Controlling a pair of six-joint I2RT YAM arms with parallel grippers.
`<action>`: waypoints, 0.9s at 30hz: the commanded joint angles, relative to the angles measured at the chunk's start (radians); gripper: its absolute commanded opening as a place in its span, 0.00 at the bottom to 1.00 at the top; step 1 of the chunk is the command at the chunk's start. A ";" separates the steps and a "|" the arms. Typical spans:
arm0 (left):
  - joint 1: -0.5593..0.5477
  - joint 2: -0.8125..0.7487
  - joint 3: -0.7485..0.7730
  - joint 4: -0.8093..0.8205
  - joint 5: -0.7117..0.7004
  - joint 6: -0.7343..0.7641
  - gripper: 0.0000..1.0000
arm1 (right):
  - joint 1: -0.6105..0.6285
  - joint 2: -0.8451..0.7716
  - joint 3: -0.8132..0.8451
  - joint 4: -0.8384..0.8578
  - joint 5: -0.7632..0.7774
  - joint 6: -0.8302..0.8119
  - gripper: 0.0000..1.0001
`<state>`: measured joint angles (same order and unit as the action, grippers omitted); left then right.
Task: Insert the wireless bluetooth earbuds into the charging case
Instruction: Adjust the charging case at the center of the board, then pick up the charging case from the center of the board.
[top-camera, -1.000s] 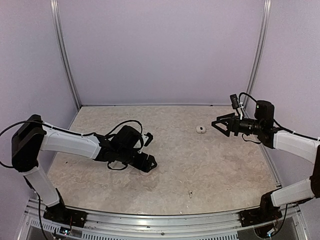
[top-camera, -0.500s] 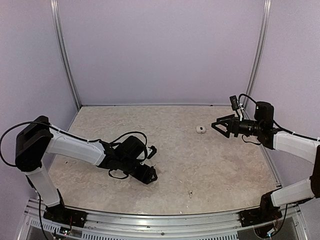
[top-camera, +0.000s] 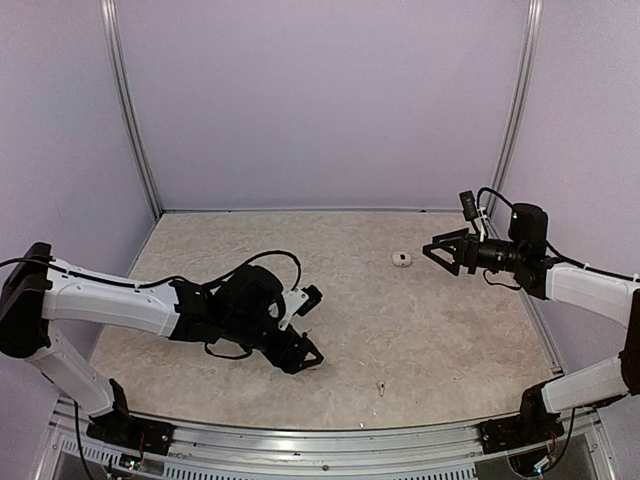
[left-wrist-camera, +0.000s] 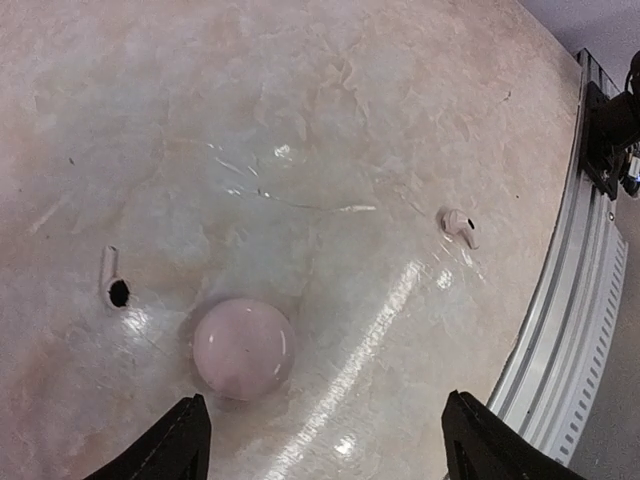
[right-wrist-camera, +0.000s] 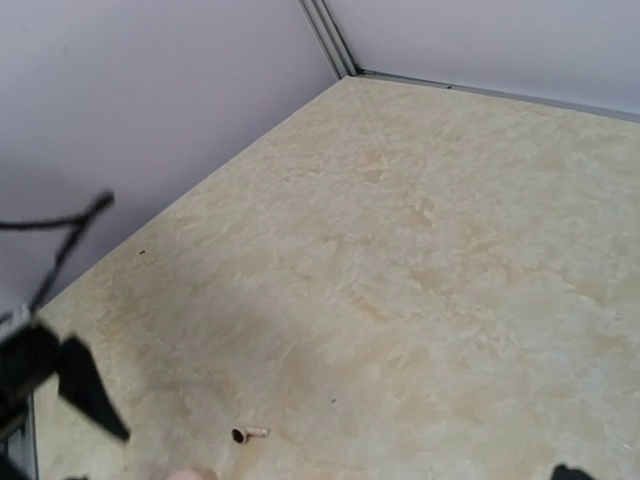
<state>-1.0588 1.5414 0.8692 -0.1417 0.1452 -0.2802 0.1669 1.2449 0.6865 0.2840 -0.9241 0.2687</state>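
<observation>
Count nothing inserted yet: your left pincer (left-wrist-camera: 322, 425) hangs released just short of the pink charging case (left-wrist-camera: 243, 348), with loose earbuds (left-wrist-camera: 460, 226) flanking it; your right pincer (top-camera: 437, 256) is released and empty.

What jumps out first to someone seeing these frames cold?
The left claw reaches low over the table, open, with a round pink case just ahead of its fingertips; in the wrist view a tiny earbud lies on one side of the case and a second earbud on the other. Across the table, the right claw hangs wide open in the air beside a small white case.
</observation>
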 joint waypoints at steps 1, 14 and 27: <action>0.064 -0.057 -0.031 0.041 -0.051 0.186 0.81 | -0.011 -0.009 -0.018 0.021 -0.020 0.009 0.99; 0.056 0.013 -0.195 0.391 -0.009 0.426 0.82 | -0.009 -0.036 -0.044 -0.018 -0.034 0.006 0.99; 0.056 0.201 -0.175 0.521 0.027 0.522 0.78 | -0.007 -0.100 -0.103 -0.026 0.017 0.071 1.00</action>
<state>-1.0031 1.7172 0.6796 0.3138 0.1406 0.1913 0.1669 1.1736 0.6067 0.2512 -0.9329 0.2913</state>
